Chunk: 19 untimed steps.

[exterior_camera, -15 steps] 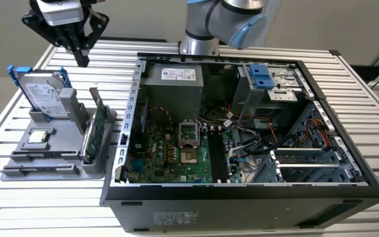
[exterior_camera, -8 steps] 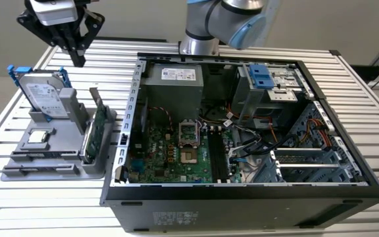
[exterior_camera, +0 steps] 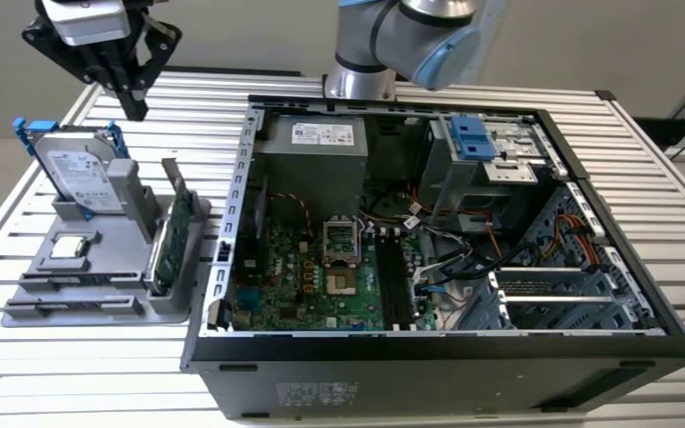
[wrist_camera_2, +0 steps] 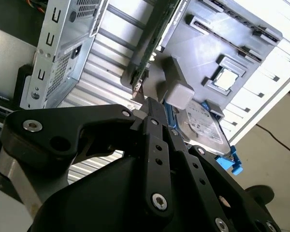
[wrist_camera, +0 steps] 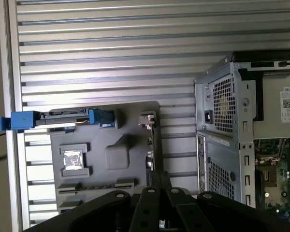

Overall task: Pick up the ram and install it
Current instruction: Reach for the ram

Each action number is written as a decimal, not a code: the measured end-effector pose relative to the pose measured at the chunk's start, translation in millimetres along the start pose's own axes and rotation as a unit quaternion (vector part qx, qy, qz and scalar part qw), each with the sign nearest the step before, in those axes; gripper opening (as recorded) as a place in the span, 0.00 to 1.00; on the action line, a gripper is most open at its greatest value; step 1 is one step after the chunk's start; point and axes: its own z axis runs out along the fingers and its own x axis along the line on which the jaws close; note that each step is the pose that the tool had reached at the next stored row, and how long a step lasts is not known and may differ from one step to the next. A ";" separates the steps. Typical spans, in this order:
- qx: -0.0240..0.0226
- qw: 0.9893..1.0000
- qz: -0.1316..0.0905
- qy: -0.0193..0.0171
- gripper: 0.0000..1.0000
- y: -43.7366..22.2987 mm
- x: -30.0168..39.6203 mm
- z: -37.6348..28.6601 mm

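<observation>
Ram [exterior_camera: 161,254] stands on edge in the grey holder [exterior_camera: 33,312] on the desk [exterior_camera: 57,370], just beside the taller card [exterior_camera: 175,192] and outside the case [exterior_camera: 438,374]. Fingers [exterior_camera: 132,94] hang high over the holder's far end near the hard drive [exterior_camera: 81,174], pressed together and empty. Risks: coming down unopened, they'd strike the ram's top edge. Off-line, they'd catch the card. A skewed pinch would let the thin stick tilt.
</observation>
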 end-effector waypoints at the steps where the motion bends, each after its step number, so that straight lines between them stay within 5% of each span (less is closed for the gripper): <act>1: 0.000 1.000 0.000 0.000 0.00 -0.1 0.9 0.0; 19: 0.000 1.000 0.000 0.000 0.00 -1.3 18.7 -0.4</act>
